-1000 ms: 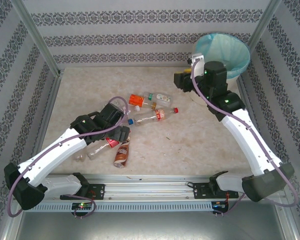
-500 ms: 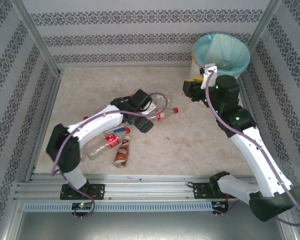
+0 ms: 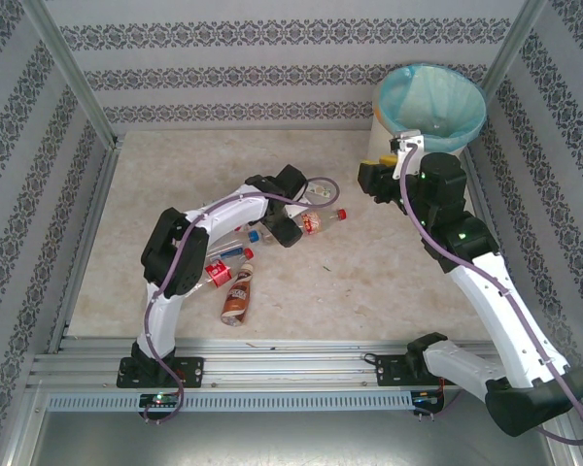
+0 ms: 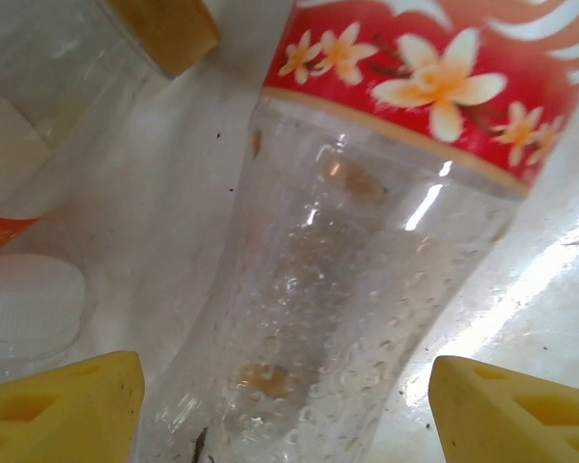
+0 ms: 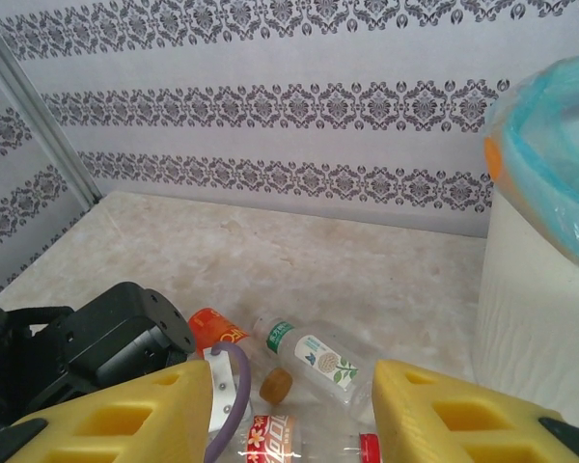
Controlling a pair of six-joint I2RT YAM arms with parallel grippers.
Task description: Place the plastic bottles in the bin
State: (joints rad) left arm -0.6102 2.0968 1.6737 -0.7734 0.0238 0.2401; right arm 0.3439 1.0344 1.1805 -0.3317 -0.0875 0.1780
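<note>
A clear plastic bottle with a red flowered label lies on the table. My left gripper is open and straddles its dimpled body, one yellow finger on each side, with gaps. From above, that gripper sits on the middle cluster beside this red-capped bottle. My right gripper is open and holds nothing. It hovers to the left of the bin, whose cream wall and teal liner stand at the right. Below it lie a green-and-white-labelled bottle and an orange-labelled bottle.
A brown bottle, a red-labelled bottle and a clear bottle lie near the left arm's base side. Patterned walls enclose the table on three sides. A brown cap sits on the orange-labelled bottle.
My left arm swung from the near-left bottles to the middle cluster and lowered over the red-labelled bottle, its jaws narrowing. My right gripper shifted slightly nearer and to the right, beside the bin.
</note>
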